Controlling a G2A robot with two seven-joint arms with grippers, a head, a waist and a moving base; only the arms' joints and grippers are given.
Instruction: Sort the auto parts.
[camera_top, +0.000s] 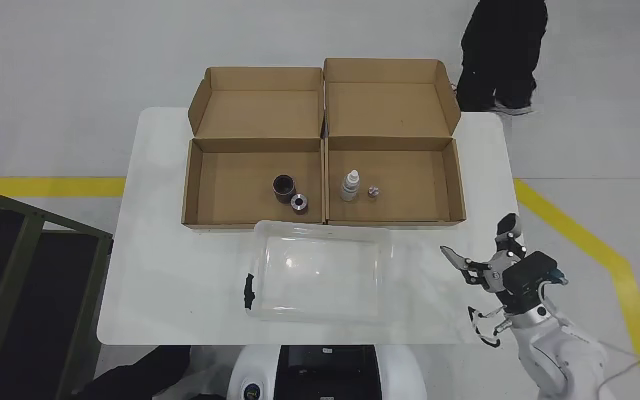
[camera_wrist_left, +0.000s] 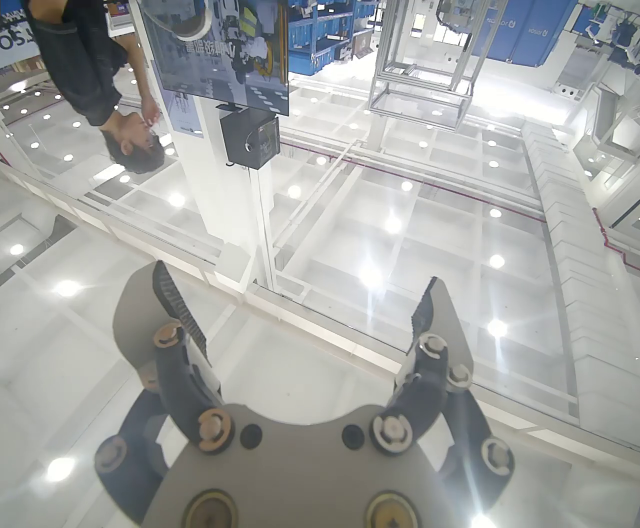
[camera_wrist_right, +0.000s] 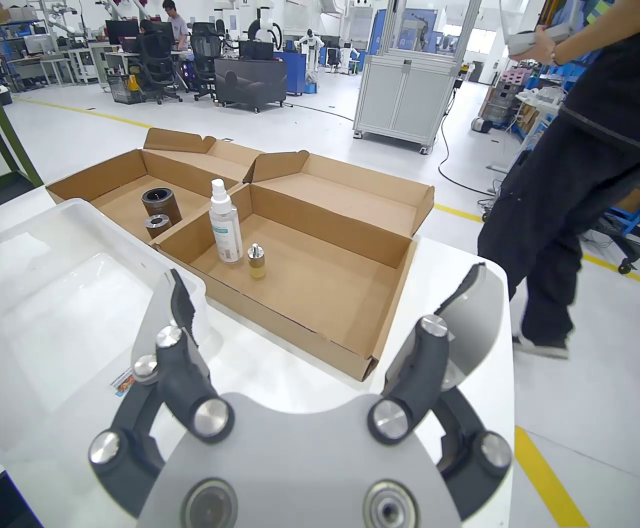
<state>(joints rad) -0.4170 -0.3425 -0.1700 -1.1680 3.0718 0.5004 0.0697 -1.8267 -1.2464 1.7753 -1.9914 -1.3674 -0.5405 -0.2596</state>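
On the white table (camera_top: 170, 280), parts stand in two cardboard boxes.
Dark cylinder (camera_wrist_right: 161, 204) and small bushing (camera_wrist_right: 159, 225) are in left box (camera_top: 230, 190), spray bottle (camera_wrist_right: 226, 225) and brass fitting (camera_wrist_right: 257, 262) in right box (camera_top: 415, 190); left gripper (camera_wrist_left: 296, 272) and right gripper (camera_wrist_right: 325, 280) both spread, empty.

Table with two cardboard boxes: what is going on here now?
Nothing is held. Two dark cylinders stand in one cardboard box; a spray bottle and a small metal part stand in the other. The right gripper hovers by a corner of the table, fingers open. The left gripper, also open, points at the ceiling.
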